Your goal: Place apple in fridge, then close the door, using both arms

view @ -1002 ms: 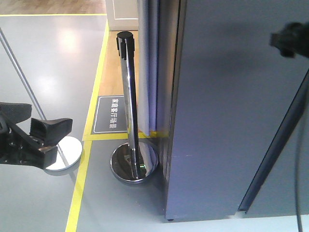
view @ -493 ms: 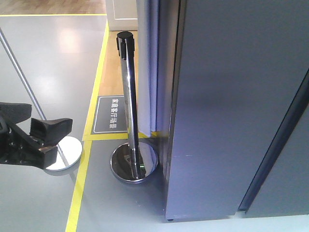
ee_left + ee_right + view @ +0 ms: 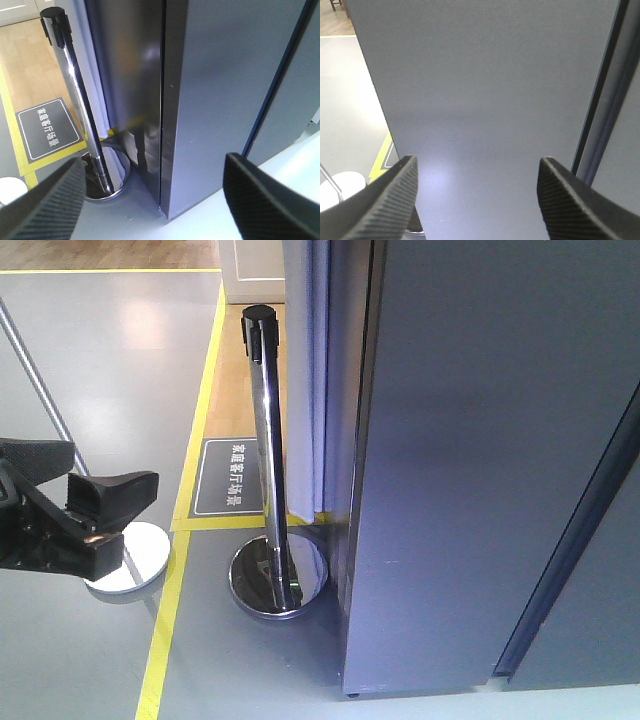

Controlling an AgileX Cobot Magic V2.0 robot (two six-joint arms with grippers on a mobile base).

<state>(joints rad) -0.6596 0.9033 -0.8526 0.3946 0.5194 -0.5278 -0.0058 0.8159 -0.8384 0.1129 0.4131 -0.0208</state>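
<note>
The fridge (image 3: 352, 420) fills the right side of the front view, tall and dark grey. Its door (image 3: 480, 460) lies flat against it, only the outer face showing. The apple is out of view. My left gripper (image 3: 115, 466) hangs open and empty at the far left, well away from the fridge. In the left wrist view that gripper (image 3: 154, 160) points at the fridge's lower corner (image 3: 165, 200). My right gripper (image 3: 477, 159) is open and empty, facing the door's grey face (image 3: 485, 85) at close range. It does not appear in the front view.
A chrome stanchion post (image 3: 268, 460) with a round base (image 3: 278, 580) stands just left of the fridge. A second round base (image 3: 135, 558) sits by my left gripper. Yellow floor tape (image 3: 185, 540) and a dark floor sign (image 3: 228, 475) lie beyond. A second grey panel (image 3: 600, 620) adjoins the door.
My right gripper, seen at the front view's top right a second ago, has left that view. My left gripper has shifted slightly up and right.
</note>
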